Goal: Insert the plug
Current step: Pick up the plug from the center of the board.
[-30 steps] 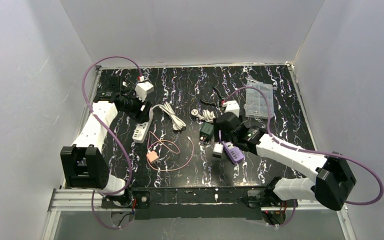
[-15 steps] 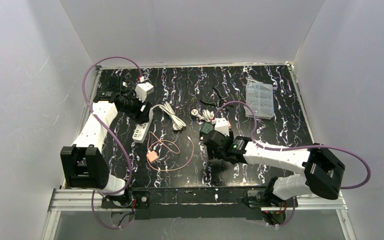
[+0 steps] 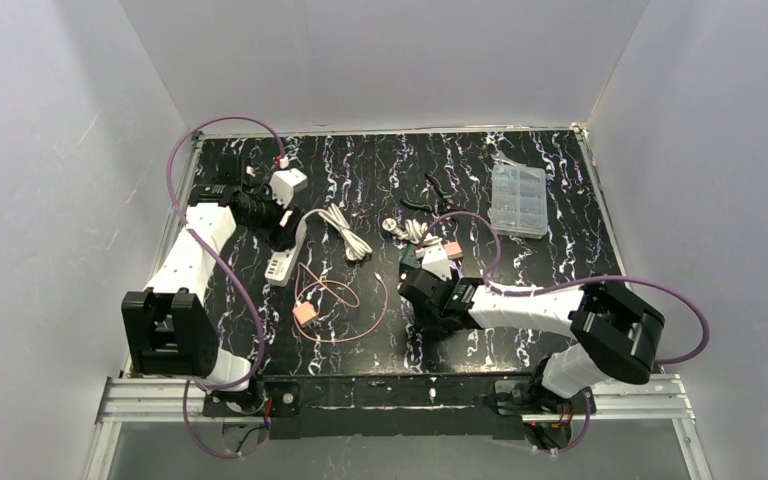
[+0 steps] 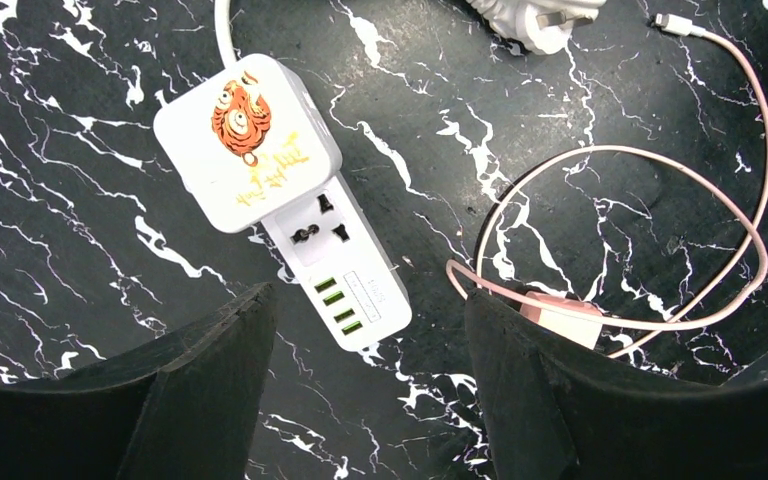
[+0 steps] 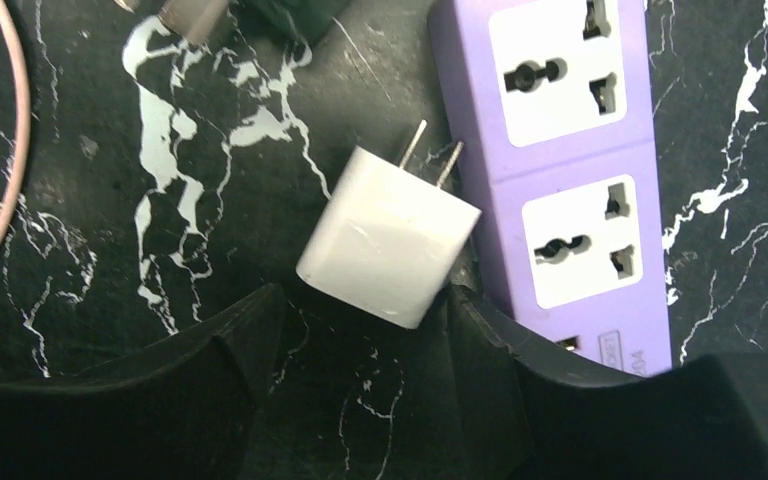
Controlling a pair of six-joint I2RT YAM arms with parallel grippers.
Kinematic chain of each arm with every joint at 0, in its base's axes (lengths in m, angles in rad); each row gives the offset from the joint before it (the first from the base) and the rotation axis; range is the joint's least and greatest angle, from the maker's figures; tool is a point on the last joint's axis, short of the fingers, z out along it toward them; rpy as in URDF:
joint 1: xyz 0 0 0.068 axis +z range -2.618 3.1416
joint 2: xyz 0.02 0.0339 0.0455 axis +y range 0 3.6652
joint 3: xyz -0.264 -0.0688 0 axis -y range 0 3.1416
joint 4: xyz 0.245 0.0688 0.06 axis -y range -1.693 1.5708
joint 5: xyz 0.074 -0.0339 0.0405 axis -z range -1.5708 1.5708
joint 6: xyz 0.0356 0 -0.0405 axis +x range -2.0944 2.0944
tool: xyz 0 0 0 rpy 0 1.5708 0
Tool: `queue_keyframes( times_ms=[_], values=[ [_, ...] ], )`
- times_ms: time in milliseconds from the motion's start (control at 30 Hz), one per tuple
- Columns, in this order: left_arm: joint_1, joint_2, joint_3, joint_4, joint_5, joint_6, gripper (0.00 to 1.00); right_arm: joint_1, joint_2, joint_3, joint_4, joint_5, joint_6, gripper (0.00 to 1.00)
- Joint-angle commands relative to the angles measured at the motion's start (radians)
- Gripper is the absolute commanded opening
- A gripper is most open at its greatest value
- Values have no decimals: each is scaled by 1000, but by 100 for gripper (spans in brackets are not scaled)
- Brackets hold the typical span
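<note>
This is a robotics lab test cell, not a home or a shop. Plain white panels [image 3: 380, 60] box in a black, white-veined counter [image 3: 560, 160] on three sides. An aluminium rail [image 3: 160, 398] runs along its near edge, where the left arm [image 3: 195, 250] and the right arm [image 3: 530, 305] have their bases, with purple cable [image 3: 200, 126] looping from them. Loose electrical pieces lie scattered on the counter: a white power strip [image 4: 335, 265], a purple power strip [image 5: 570, 170], a white charger plug [image 5: 388, 240], a pink cable [image 4: 660, 200] and a clear compartment box [image 3: 518, 200].
</note>
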Motion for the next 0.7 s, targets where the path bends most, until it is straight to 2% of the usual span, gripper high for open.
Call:
queue_keyframes(
  times_ms=[0,333,600,667],
  values=[
    [5,-15,-16,-9,-4,16,68,-9,49,24,53,56,-12,68],
    [5,-37,-19,-9,3,35,68,-21,107,43,88,70,-26,71],
    [16,-28,-36,5,0,28,68,-46,147,66,134,54,-63,77],
    [16,-30,-39,8,3,28,68,-56,152,65,141,43,-62,81]
  ],
)
